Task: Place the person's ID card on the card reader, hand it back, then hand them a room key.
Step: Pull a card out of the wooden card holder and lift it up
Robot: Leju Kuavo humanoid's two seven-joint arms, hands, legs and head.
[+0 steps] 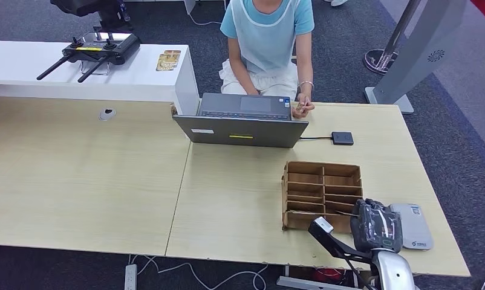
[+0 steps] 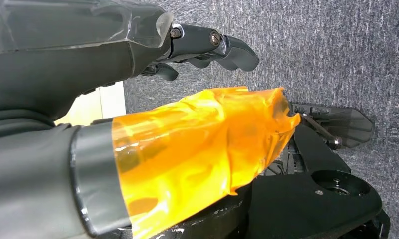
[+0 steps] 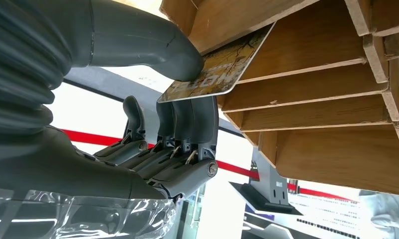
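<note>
R hand (image 3: 187, 99) pinches room key (image 3: 220, 69) btwn thumb & fingers, card half in wooden organizer (image 1: 322, 193) slot, near surface edge; person (image 1: 267, 42) sits opposite, prob. far reach.

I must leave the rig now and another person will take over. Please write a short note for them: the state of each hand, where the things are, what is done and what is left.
Right hand: at the near right slot of the wooden box, pinching a room key between thumb and fingers; the key is still partly in the slot.
Left hand: hangs over the carpet, holds nothing, fingers loosely curled.
Card reader: right of the box, no card visible on it.
Person: sits behind the laptop, holding something small; I cannot tell what.
Done: the ID part seems finished, though this is unconfirmed.
Left: pull the key out and hand it to the person.
</note>
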